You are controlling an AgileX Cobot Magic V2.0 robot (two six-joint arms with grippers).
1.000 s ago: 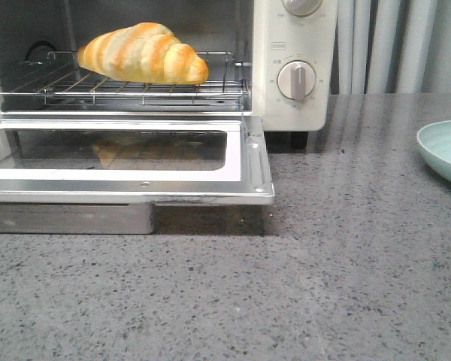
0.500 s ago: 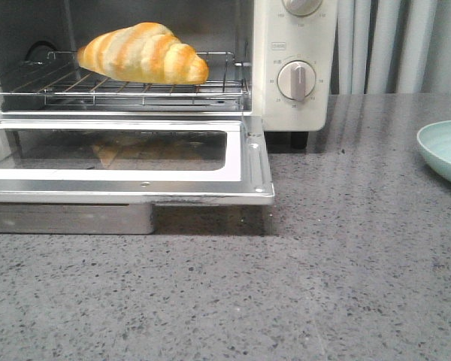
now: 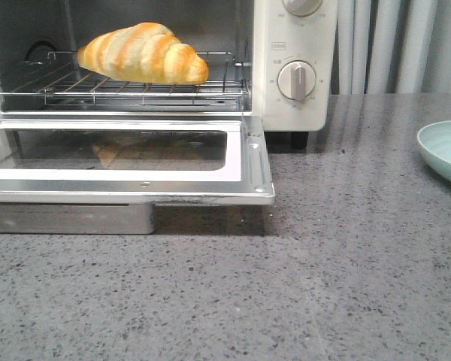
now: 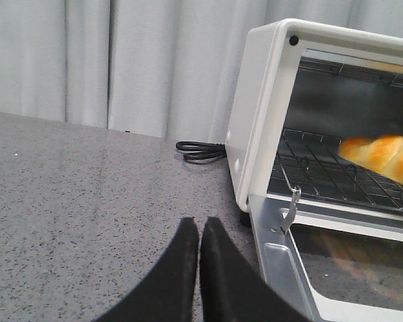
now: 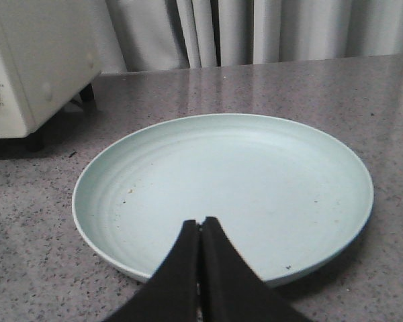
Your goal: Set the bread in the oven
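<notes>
We see the bread [image 3: 144, 53] lying on the rack inside the oven [image 3: 295, 64], so placement looks done. Our left end effector [image 4: 199, 231] and right end effector [image 5: 200, 231] are pressed together, empty; the door [image 3: 128, 162] remains down.

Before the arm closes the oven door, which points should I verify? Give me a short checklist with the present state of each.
1. Bread lies fully on the wire rack inside the oven: ok.
2. Nothing lies on the open door: ok.
3. Left gripper shut and holding nothing: ok.
4. Right gripper shut and holding nothing, above the plate: ok.
5. Bread clear of the door's closing path: cannot tell.
</notes>
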